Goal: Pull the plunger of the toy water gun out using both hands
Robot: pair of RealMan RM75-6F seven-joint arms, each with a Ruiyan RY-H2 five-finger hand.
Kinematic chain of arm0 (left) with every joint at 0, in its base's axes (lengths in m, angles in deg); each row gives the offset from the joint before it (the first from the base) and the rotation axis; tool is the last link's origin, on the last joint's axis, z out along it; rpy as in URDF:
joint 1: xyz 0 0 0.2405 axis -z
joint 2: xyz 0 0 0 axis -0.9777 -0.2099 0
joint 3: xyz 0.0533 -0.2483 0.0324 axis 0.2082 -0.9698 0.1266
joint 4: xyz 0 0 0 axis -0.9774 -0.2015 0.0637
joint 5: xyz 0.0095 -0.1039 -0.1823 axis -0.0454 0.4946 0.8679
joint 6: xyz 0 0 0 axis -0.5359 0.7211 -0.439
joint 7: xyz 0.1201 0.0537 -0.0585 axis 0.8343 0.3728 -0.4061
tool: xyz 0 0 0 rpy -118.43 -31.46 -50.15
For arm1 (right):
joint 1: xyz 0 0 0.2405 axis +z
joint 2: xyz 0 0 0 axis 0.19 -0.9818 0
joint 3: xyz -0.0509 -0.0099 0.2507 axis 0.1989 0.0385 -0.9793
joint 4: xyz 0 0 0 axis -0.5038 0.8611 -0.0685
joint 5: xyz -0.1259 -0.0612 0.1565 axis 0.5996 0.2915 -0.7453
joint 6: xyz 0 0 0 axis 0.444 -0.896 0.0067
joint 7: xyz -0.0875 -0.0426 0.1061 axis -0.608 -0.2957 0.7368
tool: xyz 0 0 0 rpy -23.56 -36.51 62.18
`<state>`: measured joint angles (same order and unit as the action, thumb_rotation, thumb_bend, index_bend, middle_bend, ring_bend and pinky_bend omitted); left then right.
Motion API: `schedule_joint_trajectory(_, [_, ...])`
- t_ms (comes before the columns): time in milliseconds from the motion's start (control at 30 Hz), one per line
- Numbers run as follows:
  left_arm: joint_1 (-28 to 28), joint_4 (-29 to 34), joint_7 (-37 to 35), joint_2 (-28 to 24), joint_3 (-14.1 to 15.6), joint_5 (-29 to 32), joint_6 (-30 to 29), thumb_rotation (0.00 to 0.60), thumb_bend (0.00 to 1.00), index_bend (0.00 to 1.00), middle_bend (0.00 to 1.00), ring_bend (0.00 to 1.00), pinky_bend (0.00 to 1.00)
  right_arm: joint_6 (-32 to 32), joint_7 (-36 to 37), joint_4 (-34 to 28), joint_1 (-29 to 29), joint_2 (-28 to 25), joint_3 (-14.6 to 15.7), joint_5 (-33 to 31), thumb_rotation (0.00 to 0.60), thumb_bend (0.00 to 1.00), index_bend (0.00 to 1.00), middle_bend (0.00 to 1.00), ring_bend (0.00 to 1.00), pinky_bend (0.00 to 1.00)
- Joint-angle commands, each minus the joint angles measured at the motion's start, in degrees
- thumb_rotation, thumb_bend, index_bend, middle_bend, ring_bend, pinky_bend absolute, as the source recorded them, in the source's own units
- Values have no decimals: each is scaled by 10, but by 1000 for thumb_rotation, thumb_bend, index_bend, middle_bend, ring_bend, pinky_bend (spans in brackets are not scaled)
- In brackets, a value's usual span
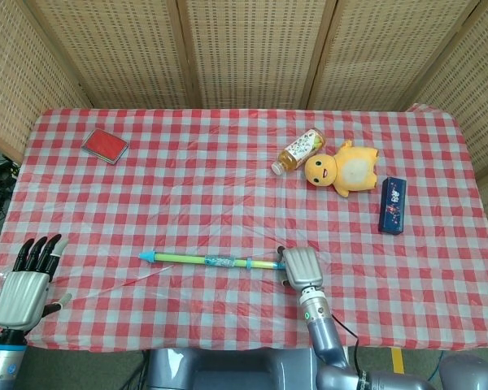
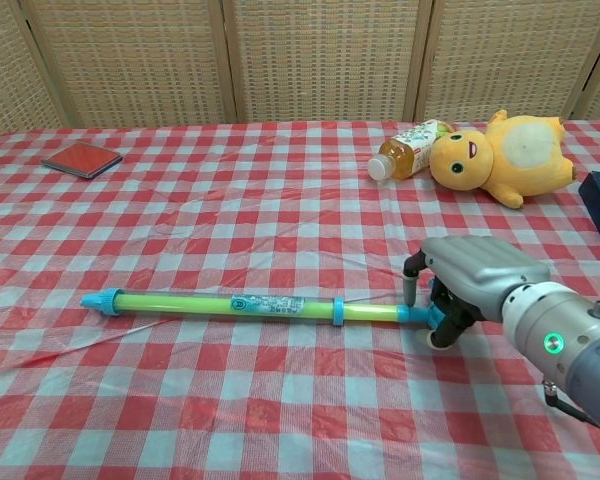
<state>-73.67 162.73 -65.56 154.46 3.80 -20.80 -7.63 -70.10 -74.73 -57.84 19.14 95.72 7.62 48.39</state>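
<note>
Right robot hand [image 2: 458,285] grips the toy water gun's [image 2: 250,304] plunger handle; left robot hand [image 1: 23,288] lies open; labels unreadable.

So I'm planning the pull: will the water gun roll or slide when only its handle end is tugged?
Likely yes. The toy water gun is a thin round tube lying flat on the smooth checkered tablecloth. Only the right hand grips its handle; the left hand is well away, so the barrel probably drags along.

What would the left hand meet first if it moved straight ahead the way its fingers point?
Probably bare tablecloth. In the head view the left hand hangs at the table's near-left corner, fingers spread, pointing toward the far edge. The red case lies far along and somewhat aside, so depth leaves that unclear; the water gun lies off to the side.
</note>
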Motion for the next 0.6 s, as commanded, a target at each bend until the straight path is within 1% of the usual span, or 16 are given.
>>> schedule_joint_trajectory(33, [0, -1, 0, 0, -1, 2, 1, 600, 126, 0, 0, 0, 0, 3, 2, 8, 4, 5, 0, -6, 600, 465, 505, 1000, 1000, 793])
schedule_joint_trajectory(267, [2, -2, 1, 2, -2, 8, 6, 600, 125, 0, 0, 0, 0, 5, 3, 24, 13, 15, 1, -11, 600, 467, 564, 1000, 1000, 793])
schedule_joint_trajectory(500, [5, -5, -5, -1, -2, 13, 11, 600, 126, 0, 0, 0, 0, 6, 0, 32, 22, 22, 0, -21, 600, 503, 715, 1000, 1000, 793])
schedule_joint_trajectory(600, [6, -5, -6, -1, -3, 16, 14, 600, 125, 0, 0, 0, 0, 1, 1, 24, 24, 16, -3, -19, 600, 504, 748, 1000, 1000, 793])
